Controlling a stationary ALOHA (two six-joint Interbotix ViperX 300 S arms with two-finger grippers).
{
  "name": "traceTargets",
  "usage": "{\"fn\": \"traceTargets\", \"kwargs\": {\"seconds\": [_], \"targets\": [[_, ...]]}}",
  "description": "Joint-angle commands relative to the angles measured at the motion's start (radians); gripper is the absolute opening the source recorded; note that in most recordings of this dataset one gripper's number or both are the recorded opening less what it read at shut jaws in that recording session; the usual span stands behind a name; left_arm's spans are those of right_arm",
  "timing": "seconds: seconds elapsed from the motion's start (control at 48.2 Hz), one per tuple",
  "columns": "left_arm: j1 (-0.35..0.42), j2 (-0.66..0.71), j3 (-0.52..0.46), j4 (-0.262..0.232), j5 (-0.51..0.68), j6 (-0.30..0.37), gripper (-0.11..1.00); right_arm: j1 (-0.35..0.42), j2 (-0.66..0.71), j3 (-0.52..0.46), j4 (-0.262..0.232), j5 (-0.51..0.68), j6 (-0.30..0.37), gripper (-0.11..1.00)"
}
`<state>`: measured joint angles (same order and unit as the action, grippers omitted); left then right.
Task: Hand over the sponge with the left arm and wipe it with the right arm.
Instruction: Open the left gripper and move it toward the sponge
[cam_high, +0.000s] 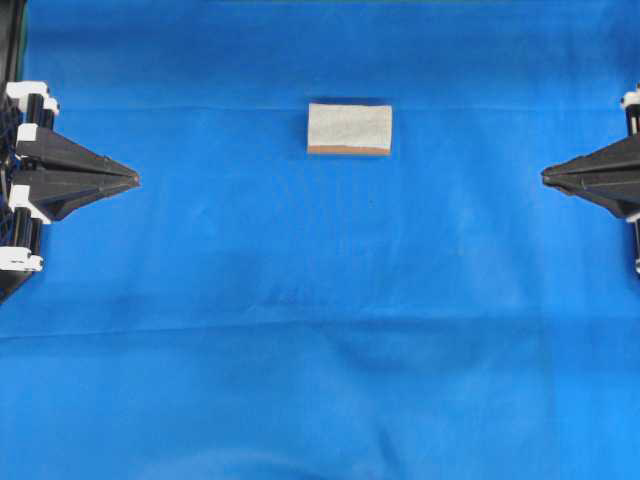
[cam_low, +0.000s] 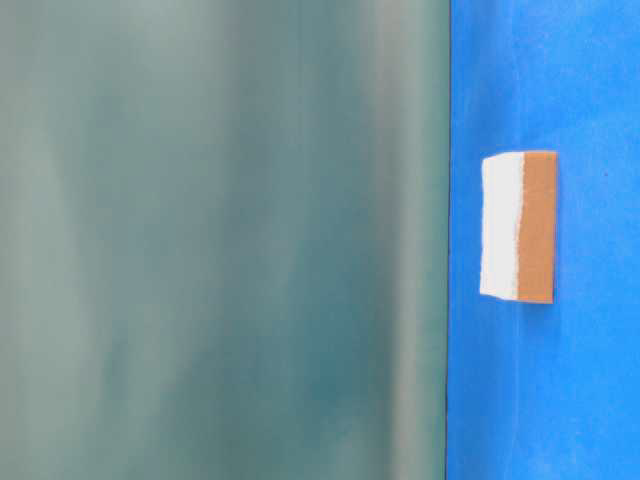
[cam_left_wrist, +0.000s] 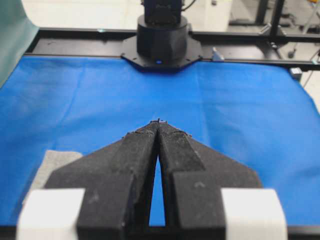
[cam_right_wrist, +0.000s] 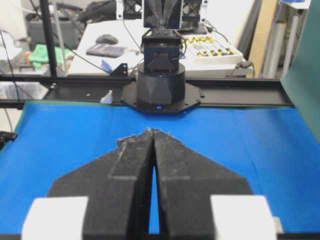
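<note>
Left wrist view, nearest first: the left arm's black pointed gripper (cam_left_wrist: 159, 121) fills the lower frame, fingers (cam_left_wrist: 137, 150) pressed together at the tips, nothing between them. Just behind its left white block, at lower left of the frame, a corner of the small rectangular sponge with a pale grey fuzzy top over an orange-brown layer (cam_left_wrist: 55, 162) shows on the blue cloth-covered table (cam_left_wrist: 240, 110). Farther off, top centre, the opposite arm's round black base (cam_left_wrist: 161, 42).

Right wrist view: the right arm's black pointed gripper (cam_right_wrist: 151, 131) likewise has its tips meeting, holding nothing; only a small pale piece of the sponge shows in this frame, at lower right.

Overhead: sponge (cam_high: 349, 129) lies flat, upper centre of the frame, fuzzy side up, orange edge toward the bottom of the picture. Left gripper (cam_high: 133, 179) at the left edge, right gripper (cam_high: 545, 177) at the right edge, both well apart from the sponge and touching nothing.

Table-level view: sponge (cam_low: 518, 226) alone on the cloth (cam_low: 600, 400), a blurred grey-green backdrop (cam_low: 220, 240) beside it.

Handling judgement: likely light, soft, compressible, not fragile; fuzzy face should grip well. Best taken across the short sides, low enough to catch the firmer orange layer, leaving one end free for the second arm. Fingers must open first.
</note>
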<state>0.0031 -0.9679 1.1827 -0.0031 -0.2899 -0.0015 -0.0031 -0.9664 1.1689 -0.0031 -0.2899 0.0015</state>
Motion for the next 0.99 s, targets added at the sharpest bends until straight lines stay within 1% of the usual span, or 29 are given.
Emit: {"fn": "traceTargets", "kwargs": {"seconds": [0.0, 0.228, 0.311, 0.373, 0.539, 0.58, 0.622, 0.684, 0.808, 0.87, 0.933, 0.974], "targets": [[0.0, 0.003, -0.026, -0.011, -0.011, 0.021, 0.0, -0.006, 0.006, -0.025, 0.0, 0.0, -0.014, -0.01], [0.02, 0.015, -0.035, -0.012, -0.017, 0.075, 0.0, -0.051, 0.012, -0.06, -0.003, 0.094, -0.011, -0.01], [0.048, 0.025, -0.038, -0.014, -0.017, 0.089, 0.0, -0.055, 0.014, -0.064, -0.003, 0.1, -0.011, -0.01], [0.086, 0.043, -0.041, -0.014, -0.023, 0.098, 0.0, -0.055, 0.014, -0.064, -0.003, 0.1, -0.011, -0.01], [0.156, 0.13, -0.051, -0.014, -0.071, 0.103, 0.01, -0.055, 0.021, -0.061, -0.002, 0.098, -0.008, -0.01], [0.169, 0.158, -0.054, -0.014, -0.08, 0.104, 0.03, -0.055, 0.023, -0.061, -0.003, 0.1, -0.005, -0.01], [0.179, 0.186, -0.06, -0.012, -0.084, 0.104, 0.09, -0.055, 0.026, -0.061, -0.003, 0.101, -0.003, -0.01], [0.196, 0.239, -0.071, -0.014, -0.087, 0.104, 0.24, -0.055, 0.028, -0.061, -0.003, 0.101, -0.002, -0.01], [0.218, 0.359, -0.106, -0.014, -0.083, 0.107, 0.65, -0.055, 0.028, -0.061, -0.002, 0.101, -0.002, -0.01], [0.229, 0.417, -0.135, -0.014, -0.075, 0.118, 0.81, -0.055, 0.028, -0.061, -0.003, 0.103, -0.002, -0.01], [0.242, 0.486, -0.167, -0.014, -0.061, 0.146, 0.92, -0.055, 0.028, -0.06, -0.003, 0.104, -0.002, -0.01], [0.25, 0.526, -0.189, -0.014, -0.058, 0.163, 0.94, -0.055, 0.029, -0.06, -0.003, 0.106, -0.002, -0.01]]}}
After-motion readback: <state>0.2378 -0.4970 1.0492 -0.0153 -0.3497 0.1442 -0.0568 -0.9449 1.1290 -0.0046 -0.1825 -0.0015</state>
